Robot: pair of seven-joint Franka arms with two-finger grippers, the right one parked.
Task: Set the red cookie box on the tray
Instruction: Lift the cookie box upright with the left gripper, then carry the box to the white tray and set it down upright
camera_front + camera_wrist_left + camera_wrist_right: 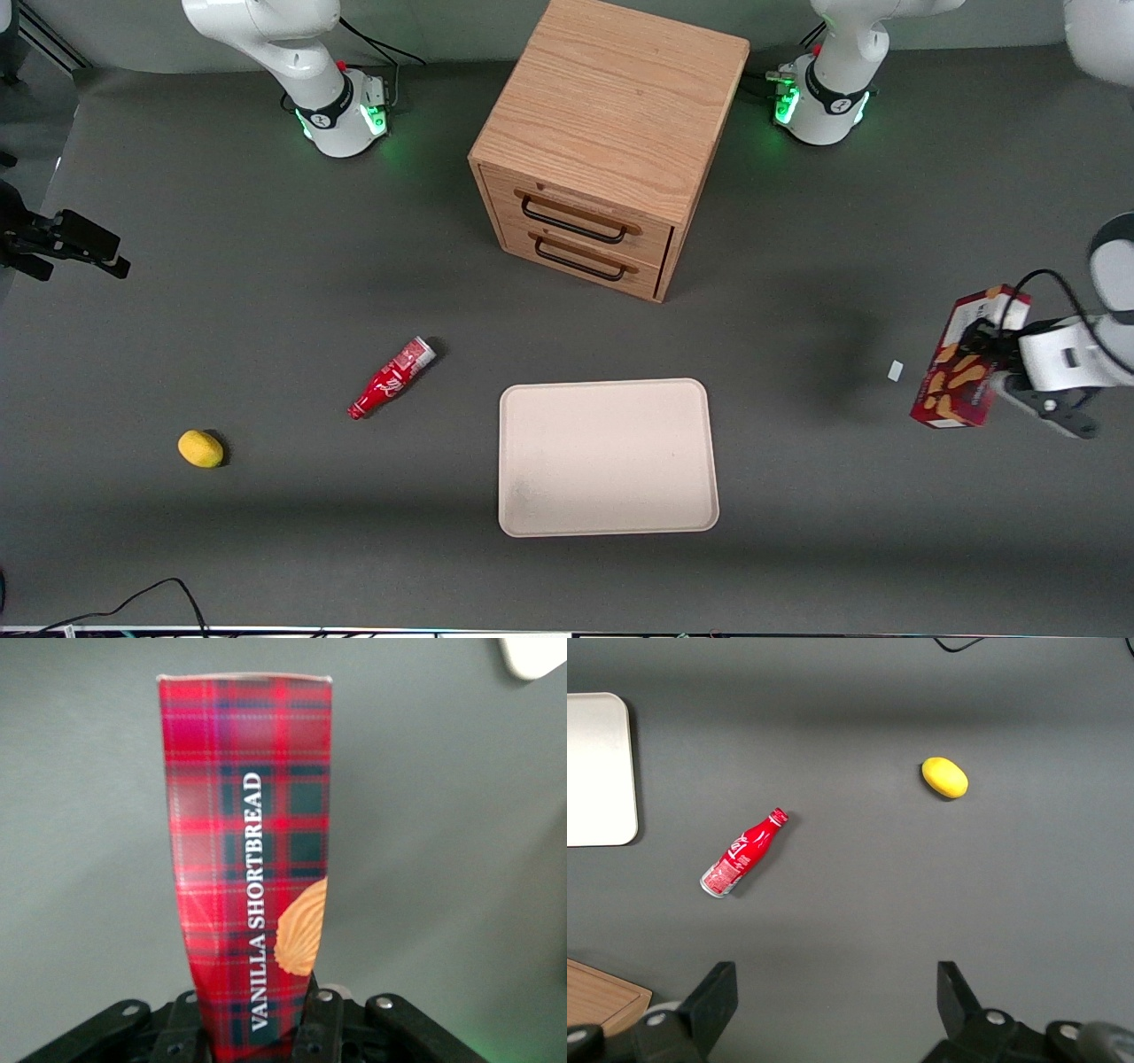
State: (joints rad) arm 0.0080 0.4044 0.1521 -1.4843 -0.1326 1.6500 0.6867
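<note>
So we have the red cookie box [961,363] in our gripper [990,354], squeezed tight between the fingers. It hangs up in the air, off the table, at the working arm's end. We can read "VANILLA SHORTBREAD" on its side in the wrist view, and the box [252,859] sticks straight out from the fingers there. That part looks done: the box is picked up. The tray [607,456] sits well apart from it, nearer the front camera than the wooden drawer cabinet [602,142], and it has nothing on it. We think two jobs are left: carry the box over the tray, then lower it and let go.
</note>
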